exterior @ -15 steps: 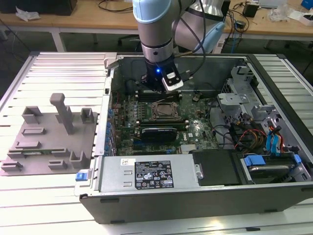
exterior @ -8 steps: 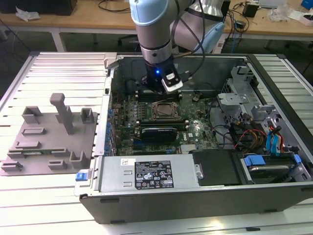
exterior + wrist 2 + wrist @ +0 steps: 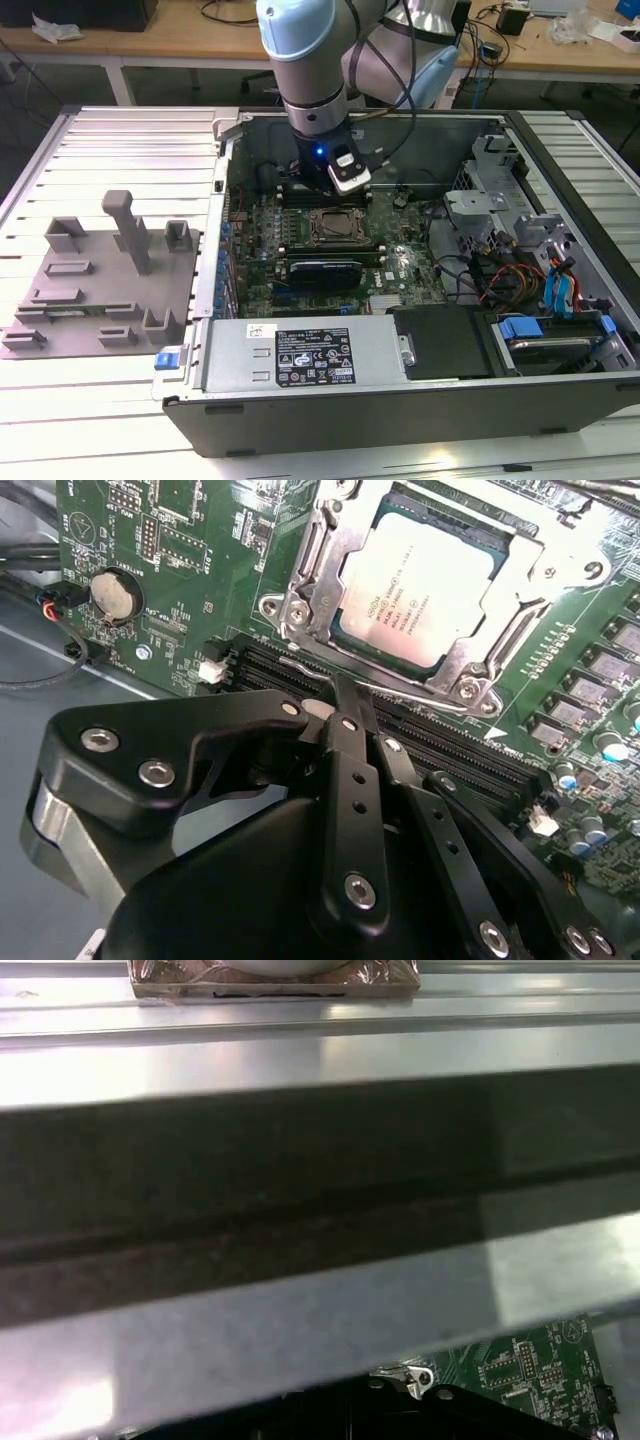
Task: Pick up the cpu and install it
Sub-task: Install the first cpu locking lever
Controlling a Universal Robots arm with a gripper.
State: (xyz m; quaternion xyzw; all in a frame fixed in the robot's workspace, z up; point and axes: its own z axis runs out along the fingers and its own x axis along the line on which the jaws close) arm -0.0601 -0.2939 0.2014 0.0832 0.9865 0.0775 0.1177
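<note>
— Where's the cpu (image 3: 432, 590)?
— Seated flat in the metal-framed socket (image 3: 300, 605) on the green motherboard (image 3: 180, 540), pale silver top up, inside the open computer case (image 3: 420, 400).
— And the end effector (image 3: 340, 695)?
— Poised just beside the socket, fingers (image 3: 352, 720) narrowed together, gripping nothing.
— Anything else?
— Grey tray (image 3: 60, 320) on the worktop (image 3: 120, 140), toward the exterior view's left.

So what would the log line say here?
cpu: seated in socket | gripper: shut, empty, beside socket | arm: inside case
</note>
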